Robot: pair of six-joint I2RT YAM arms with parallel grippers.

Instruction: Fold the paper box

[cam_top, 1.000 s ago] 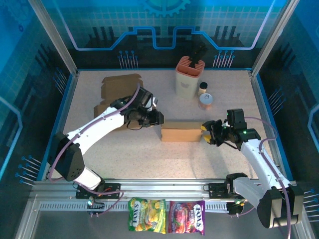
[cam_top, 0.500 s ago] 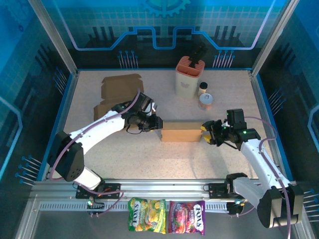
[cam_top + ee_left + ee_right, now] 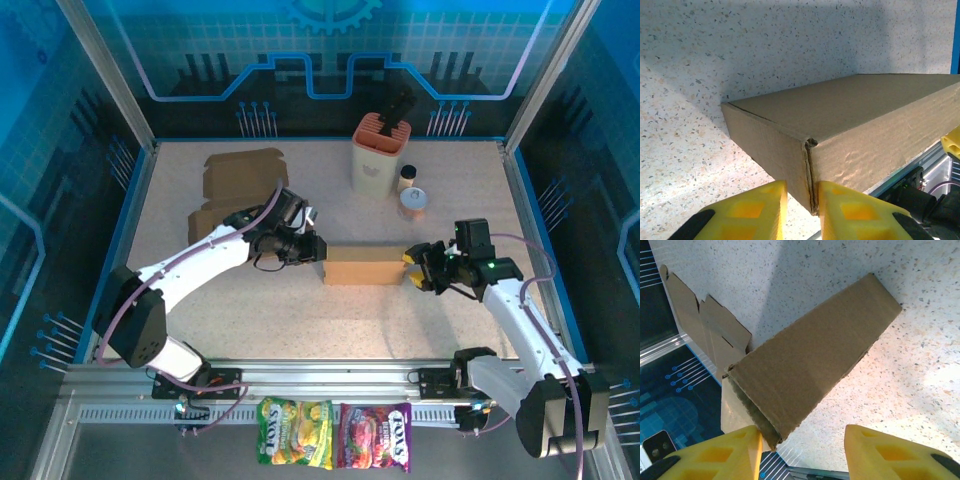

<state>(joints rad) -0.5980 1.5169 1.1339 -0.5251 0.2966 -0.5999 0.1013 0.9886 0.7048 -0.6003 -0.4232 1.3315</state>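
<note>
L claw point(image 3: 318, 247) has come in on left end of box point(image 3: 364, 265), jaws narrowing on the way. Now a slim slit astride corner seam; firm pinch or not, can't tell. R claw point(image 3: 412, 268) unchanged: half open at right end, gripping nothing. Box stands upright in middle of table point(image 3: 300, 320), btwn both claws. I reckon end-flap tuck is starting.

Two candy bags at the near edge: the yellow-green bag point(image 3: 295, 432) reads "FOX'S" in white letters, and the purple-red bag point(image 3: 375, 437) beside it reads "FOX'S" too. Their smaller print is too fine to read.
</note>
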